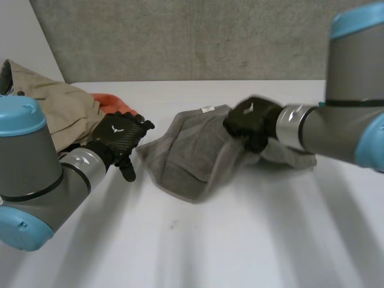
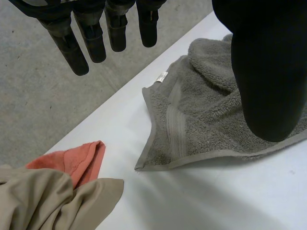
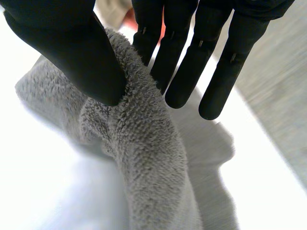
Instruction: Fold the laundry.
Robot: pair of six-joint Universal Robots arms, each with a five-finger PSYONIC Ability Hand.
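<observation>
Where the left arm (image 1: 36, 180) comes in from 8 o'clock in the head view, a beige garment (image 1: 57, 108) lies heaped at 10 o'clock on the white table (image 1: 240, 240). Its left side is cut off by the frame, and an orange cloth (image 1: 111, 102) pokes out at its 3 o'clock edge. Just right of them the left hand (image 1: 123, 139) hangs palm down, pointing toward 2 o'clock, apart from the grey towel (image 1: 192, 159). Its own wrist view shows the fingers (image 2: 72, 50) straight and slightly spread, with the thumb (image 2: 268, 76) out to one side — nothing is held between them.

The grey towel sits crumpled at the table's middle, its long axis running roughly 9 to 3 o'clock. One corner points to 6 o'clock, and a small white label (image 1: 207, 109) sits on the edge at 12 o'clock. How the towel is layered under its bunched folds is hard to make out.

Toward its 2 o'clock end the right hand (image 1: 249, 120) grips a raised ridge of the pile. The right wrist view shows its thumb (image 3: 72, 52) pressed on one side of the ridge and straight fingers (image 3: 184, 72) on the other — a pinch. The hand hides the cloth beneath it. The right arm (image 1: 336, 126) reaches in level from 3 o'clock, its upper part cut off.
</observation>
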